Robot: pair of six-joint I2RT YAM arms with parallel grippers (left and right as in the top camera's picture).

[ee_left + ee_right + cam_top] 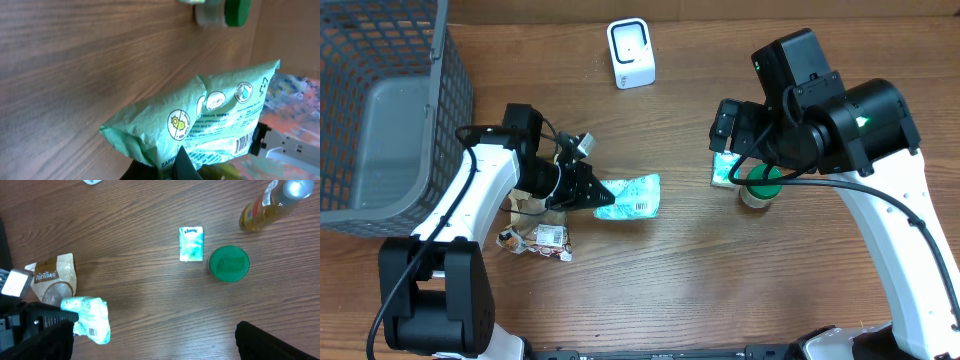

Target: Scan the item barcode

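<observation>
A pale green wipes pack (632,195) hangs well above the table left of centre, with my left gripper (588,190) shut on its left end. Its barcode (642,207) faces up. In the left wrist view the pack (210,120) fills the lower middle, my left gripper (172,167) pinches its near edge, and the barcode (241,144) sits at its lower right. The right wrist view shows the pack (90,319) at the lower left. My right gripper (155,342) is open and empty, high above the table's right half.
A white scanner stand (630,53) is at the back centre. A grey mesh basket (455,90) fills the far left. A brown bag (530,205) and a wrapper (542,238) lie under the left arm. A tissue pack (191,243), green-lidded jar (229,264) and bottle (265,207) are on the right.
</observation>
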